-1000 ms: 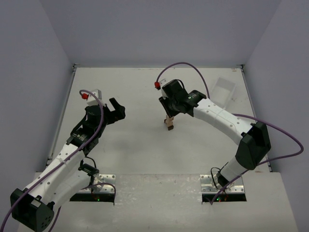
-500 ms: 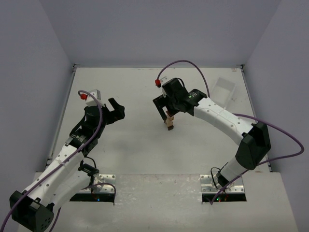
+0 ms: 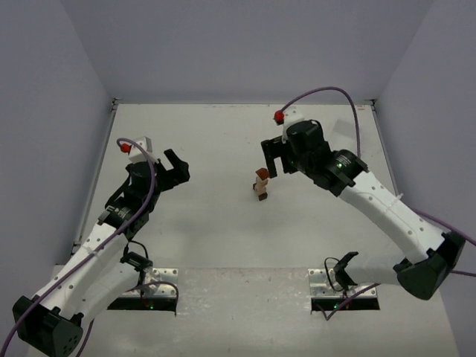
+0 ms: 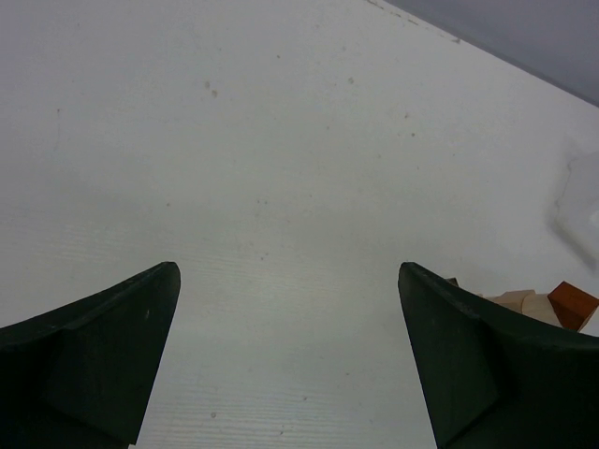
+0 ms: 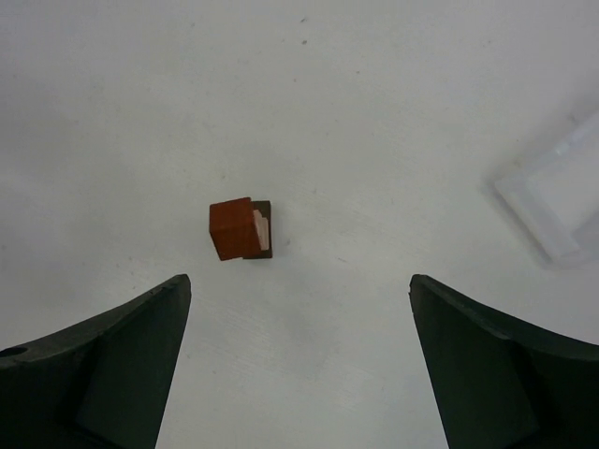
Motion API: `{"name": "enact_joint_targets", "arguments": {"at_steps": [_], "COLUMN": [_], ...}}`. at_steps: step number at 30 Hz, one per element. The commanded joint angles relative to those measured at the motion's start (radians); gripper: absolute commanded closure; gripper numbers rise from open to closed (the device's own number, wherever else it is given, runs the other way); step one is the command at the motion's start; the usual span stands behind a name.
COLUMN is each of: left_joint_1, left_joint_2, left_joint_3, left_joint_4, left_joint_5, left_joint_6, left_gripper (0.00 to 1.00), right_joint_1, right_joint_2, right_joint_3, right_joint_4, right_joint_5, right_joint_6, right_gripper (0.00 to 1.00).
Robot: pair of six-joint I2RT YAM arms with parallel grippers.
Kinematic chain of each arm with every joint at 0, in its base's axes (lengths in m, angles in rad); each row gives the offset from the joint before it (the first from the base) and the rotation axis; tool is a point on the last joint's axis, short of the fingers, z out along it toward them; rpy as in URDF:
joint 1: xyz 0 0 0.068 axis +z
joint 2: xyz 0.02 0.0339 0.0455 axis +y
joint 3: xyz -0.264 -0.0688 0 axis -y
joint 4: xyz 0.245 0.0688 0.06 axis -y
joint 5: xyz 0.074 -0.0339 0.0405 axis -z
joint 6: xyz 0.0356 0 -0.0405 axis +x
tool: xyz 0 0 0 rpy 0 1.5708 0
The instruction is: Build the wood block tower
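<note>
- While its jaws stand wide apart and empty, the right gripper (image 3: 271, 162) hovers near the wood block tower (image 3: 260, 184), on its far right side, not touching it.
- A reddish-brown block (image 5: 232, 229) tops that tower, upright on the white counter (image 3: 208, 216).
- Clear plastic tray (image 3: 343, 137) lies beyond, toward the far right corner.
- Left gripper (image 3: 177, 165) is released too, empty, well apart to the left.

No text, label, brand, number or sign can be read in any of these views.
</note>
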Motion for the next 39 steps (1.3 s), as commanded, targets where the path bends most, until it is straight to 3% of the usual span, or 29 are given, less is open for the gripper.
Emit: {"name": "enact_joint_targets", "arguments": {"at_steps": [1, 5, 17, 29, 39], "left_joint_1": [0.007, 0.007, 0.007, 0.007, 0.007], "left_joint_2": [0.0, 0.0, -0.044, -0.097, -0.094], "left_joint_3": [0.05, 0.02, -0.04, -0.06, -0.061], "left_joint_4": [-0.019, 0.017, 0.016, 0.0, -0.011], "left_joint_5": [-0.058, -0.05, -0.068, -0.068, -0.092], "left_joint_6": [-0.034, -0.026, -0.068, -0.09, -0.109], "left_gripper": [0.0, 0.0, 0.0, 0.0, 0.0], "right_joint_1": [-0.139, -0.224, -0.265, -0.267, -0.266], "right_joint_2": [-0.128, -0.211, -0.352, -0.659, -0.662], "right_joint_3": [-0.168, -0.36, -0.765, -0.891, -0.889], "right_joint_4": [0.004, 0.014, 0.155, 0.215, 0.208], "right_joint_5": [0.022, 0.02, 0.158, 0.196, 0.221], "right_joint_6": [0.109, 0.164, 0.359, 0.367, 0.374], "right_gripper": [0.01, 0.01, 0.01, 0.01, 0.01]}}
